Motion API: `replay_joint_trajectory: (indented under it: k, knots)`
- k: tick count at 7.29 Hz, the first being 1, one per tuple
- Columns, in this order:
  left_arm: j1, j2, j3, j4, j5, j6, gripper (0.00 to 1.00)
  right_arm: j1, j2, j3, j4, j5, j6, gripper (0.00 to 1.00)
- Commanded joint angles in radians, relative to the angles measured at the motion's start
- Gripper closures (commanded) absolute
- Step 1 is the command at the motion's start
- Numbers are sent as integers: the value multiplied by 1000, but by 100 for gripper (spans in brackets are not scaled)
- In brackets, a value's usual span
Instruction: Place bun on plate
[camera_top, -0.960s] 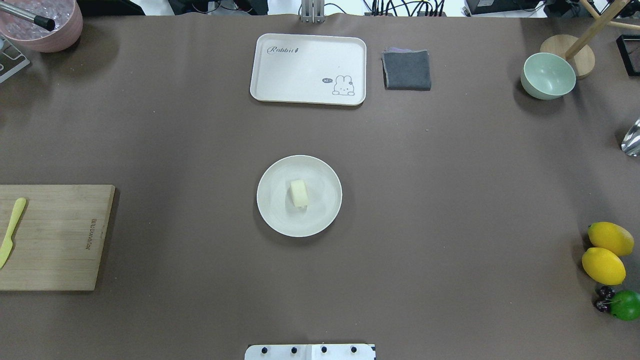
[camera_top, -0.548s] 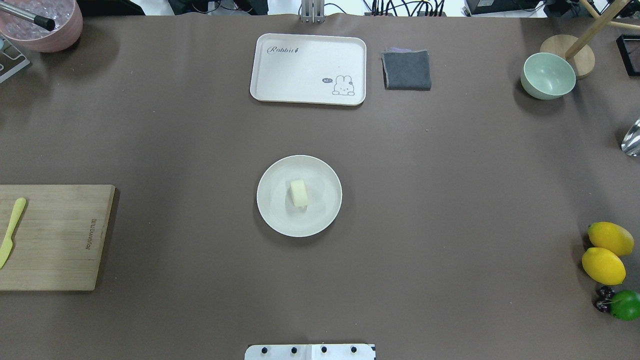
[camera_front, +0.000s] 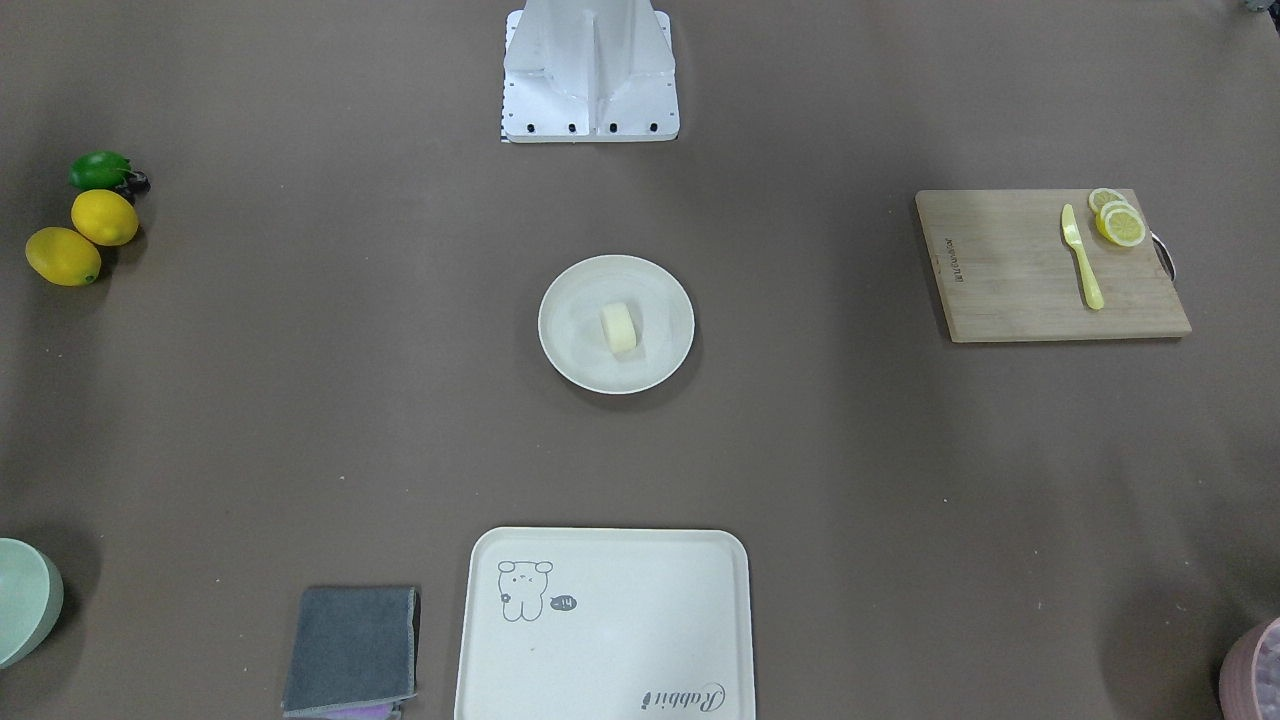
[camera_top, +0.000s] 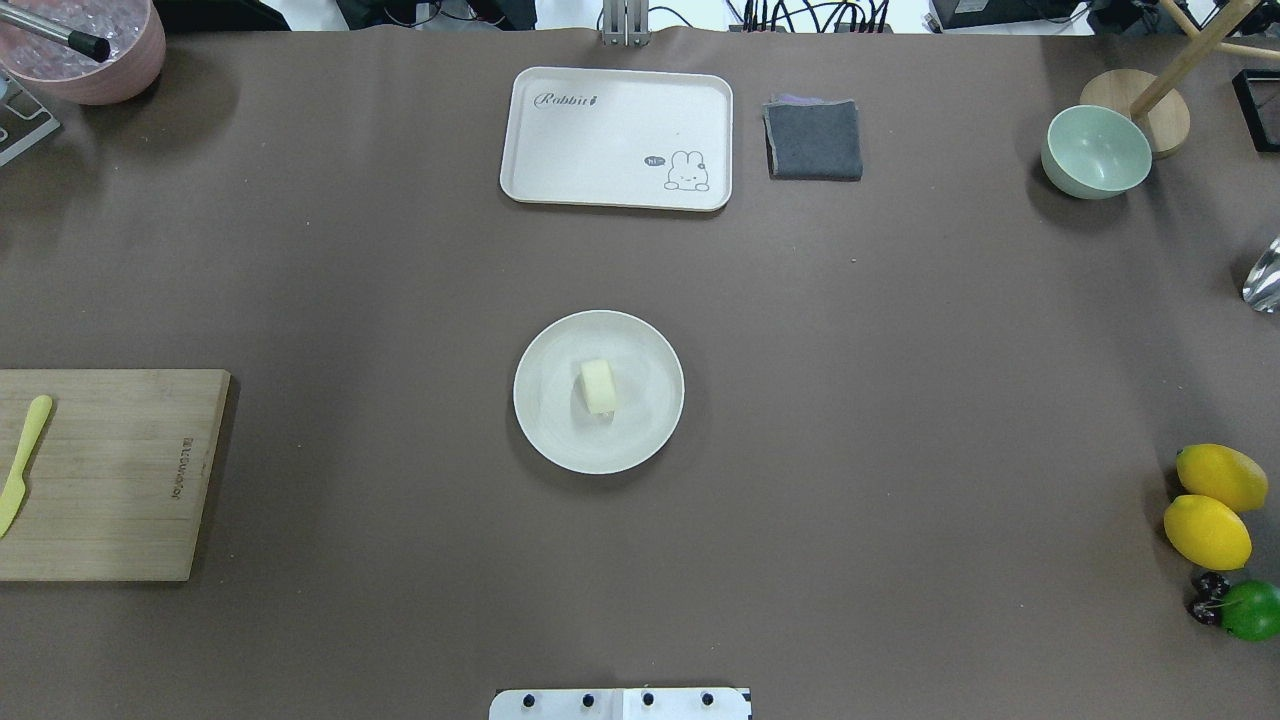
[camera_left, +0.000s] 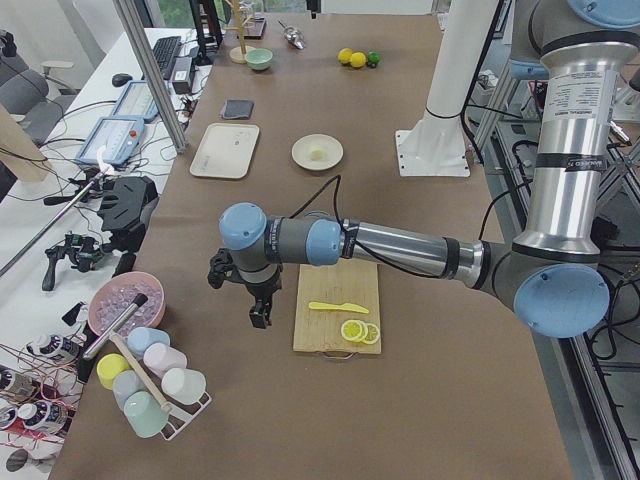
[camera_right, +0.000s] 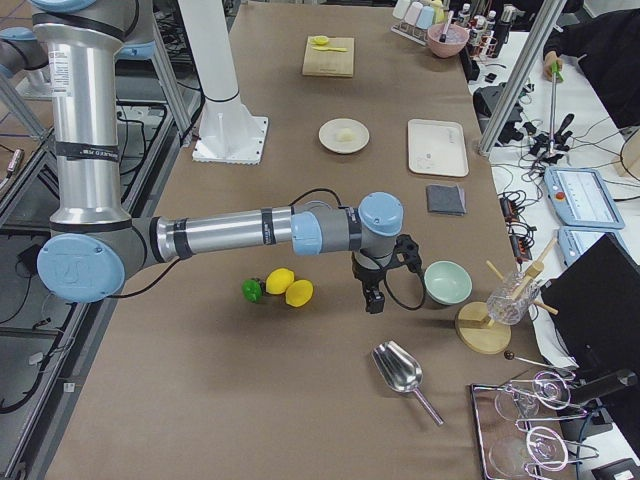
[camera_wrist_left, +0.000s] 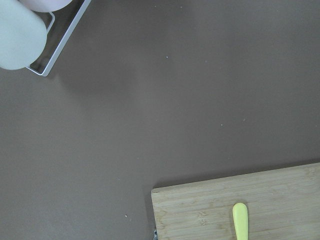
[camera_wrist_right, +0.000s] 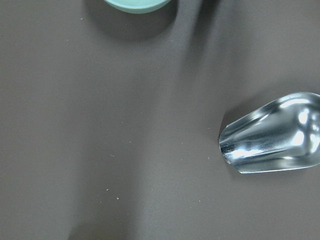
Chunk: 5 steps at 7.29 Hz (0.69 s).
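The pale cream bun (camera_top: 598, 386) lies in the middle of the round cream-white plate (camera_top: 545, 425) at the table's centre, also seen as bun (camera_front: 620, 329) on plate (camera_front: 570, 352) from the front. Nothing touches it. My left gripper (camera_left: 258, 318) hangs over the left part of the table, beside the cutting board, and shows only in the exterior left view. My right gripper (camera_right: 374, 302) hangs at the far-right end between the lemons and the mint bowl, shown in the exterior right view. I cannot tell whether either is open or shut.
A cream tray (camera_top: 616, 138) and grey cloth (camera_top: 814, 139) lie at the back. A mint bowl (camera_top: 1095, 152), metal scoop (camera_wrist_right: 272, 134), lemons (camera_top: 1207, 531) and a lime (camera_top: 1250, 610) sit at the right. The cutting board (camera_front: 1040, 268) holds a yellow knife (camera_front: 1081, 257) and lemon slices (camera_front: 1120, 222).
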Motion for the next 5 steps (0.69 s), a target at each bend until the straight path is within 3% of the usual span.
replay_joint_trajectory:
  k: [1, 5]
  knots:
    - [1, -1, 5, -19, 0, 0, 2, 0, 2, 6, 0, -4, 0, 0]
    - [1, 0, 0, -19, 0, -2, 2, -1, 2, 1, 0, -1, 0, 0]
